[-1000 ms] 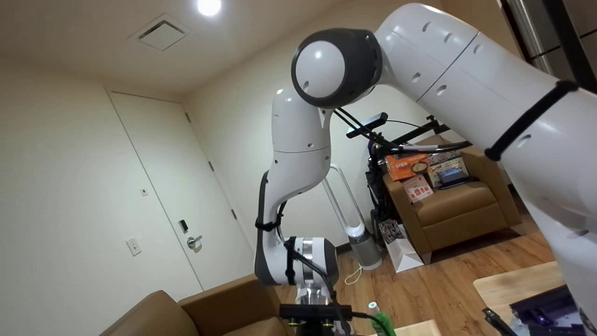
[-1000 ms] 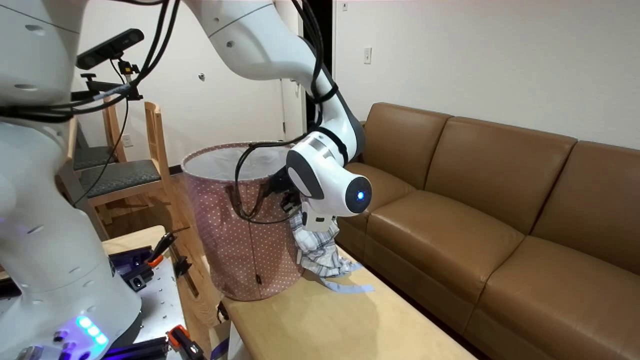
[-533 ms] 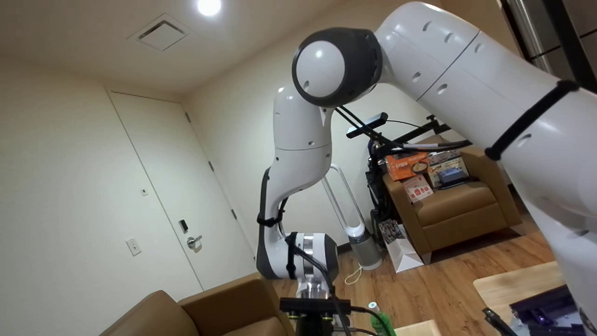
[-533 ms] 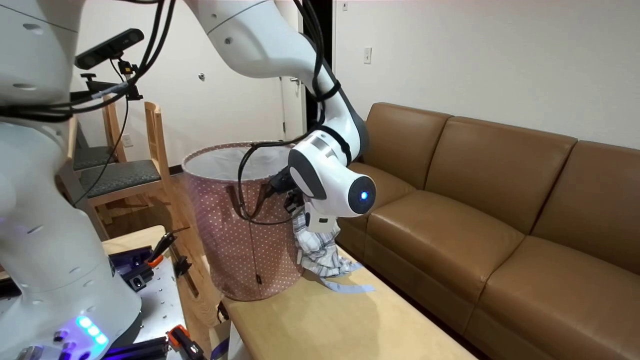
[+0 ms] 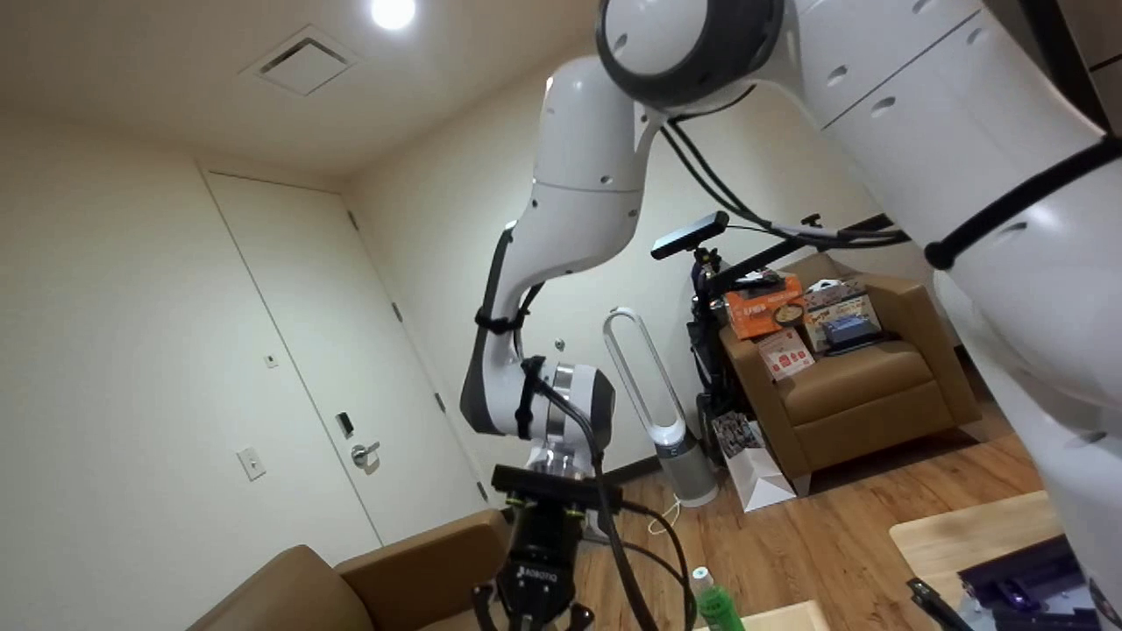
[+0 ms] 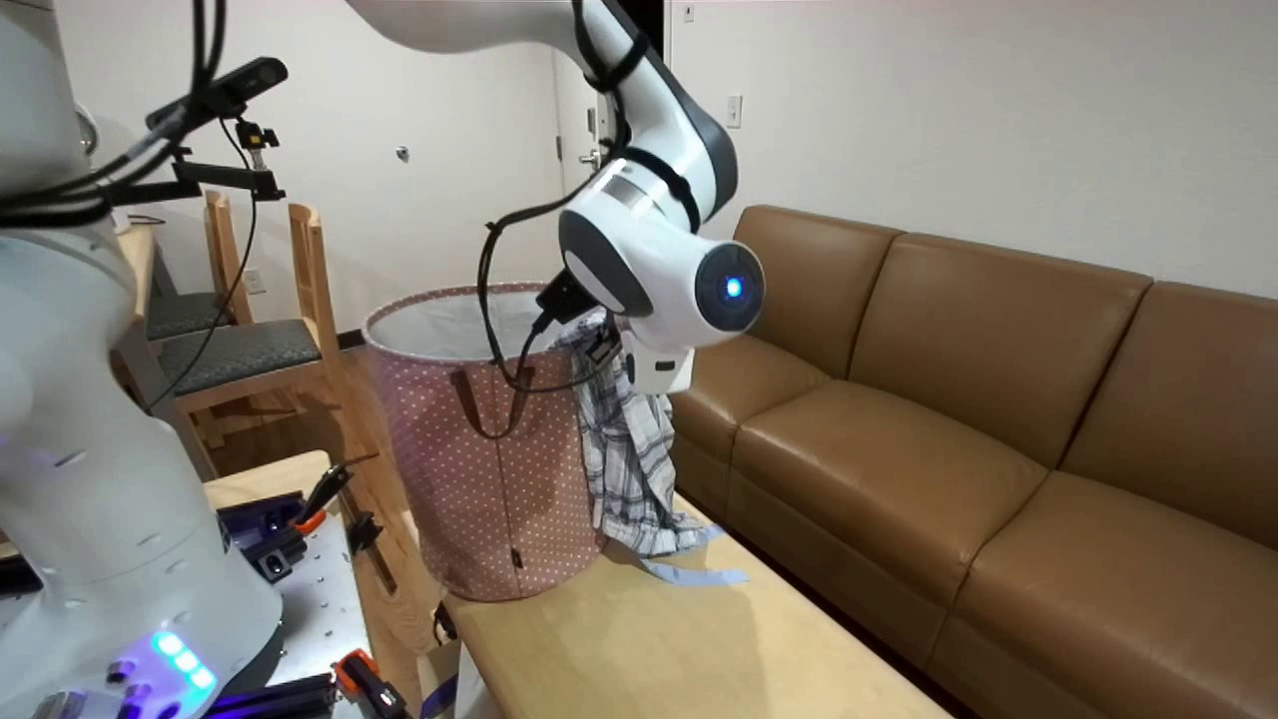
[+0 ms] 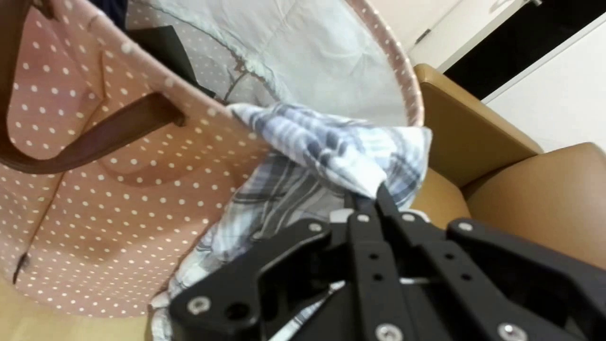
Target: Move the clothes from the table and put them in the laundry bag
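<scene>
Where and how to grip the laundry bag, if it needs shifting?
Probably the bottom of the brown strap, from outside the laundry bag: the loop hangs down there, ends near the top. The gripper is shut on the plaid cloth; that goes in first.

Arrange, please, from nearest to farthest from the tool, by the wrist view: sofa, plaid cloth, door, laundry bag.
1. Plaid cloth, held in the tool, at centre.
2. Laundry bag, on the left, just beyond.
3. Sofa, on the right, farther back.
4. Door, top right, in the background.
</scene>
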Controlling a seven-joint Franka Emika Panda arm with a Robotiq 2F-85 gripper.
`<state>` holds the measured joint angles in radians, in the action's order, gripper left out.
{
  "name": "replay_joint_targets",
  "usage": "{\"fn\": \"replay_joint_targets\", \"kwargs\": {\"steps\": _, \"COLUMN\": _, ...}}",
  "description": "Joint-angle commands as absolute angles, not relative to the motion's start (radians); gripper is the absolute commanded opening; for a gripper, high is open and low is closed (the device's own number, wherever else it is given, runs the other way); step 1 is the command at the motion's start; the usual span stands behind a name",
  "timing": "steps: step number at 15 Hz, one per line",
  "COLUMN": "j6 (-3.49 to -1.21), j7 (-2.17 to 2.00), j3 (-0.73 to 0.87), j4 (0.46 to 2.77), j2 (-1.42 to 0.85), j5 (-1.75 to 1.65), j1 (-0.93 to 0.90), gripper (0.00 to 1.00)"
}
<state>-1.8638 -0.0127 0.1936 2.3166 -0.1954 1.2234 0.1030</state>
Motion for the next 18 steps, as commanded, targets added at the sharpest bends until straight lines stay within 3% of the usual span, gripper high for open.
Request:
{"fn": "replay_joint_targets", "kwargs": {"steps": 1, "j6": -1.972, "j7": 0.013, "j3": 0.168, "j4": 2.436, "j2": 0.059, "j5": 1.214, "j1": 0.089, "gripper": 0.04}}
{"fn": "replay_joint_targets", "kwargs": {"steps": 6, "j6": -2.121, "j7": -0.032, "j3": 0.033, "j4": 2.521, "j2": 0.336, "j5": 1.137, "j1": 0.039, "gripper": 0.04}}
{"fn": "replay_joint_targets", "kwargs": {"steps": 11, "j6": -2.233, "j7": -0.156, "j3": -0.203, "j4": 2.567, "j2": 0.453, "j5": 1.01, "j1": -0.076, "gripper": 0.04}}
{"fn": "replay_joint_targets", "kwargs": {"steps": 15, "j6": -2.33, "j7": -0.308, "j3": -0.405, "j4": 2.561, "j2": 0.365, "j5": 0.906, "j1": -0.193, "gripper": 0.04}}
{"fn": "replay_joint_targets", "kwargs": {"steps": 18, "j6": -2.388, "j7": -0.443, "j3": -0.469, "j4": 2.542, "j2": 0.194, "j5": 0.777, "j1": -0.201, "gripper": 0.03}}
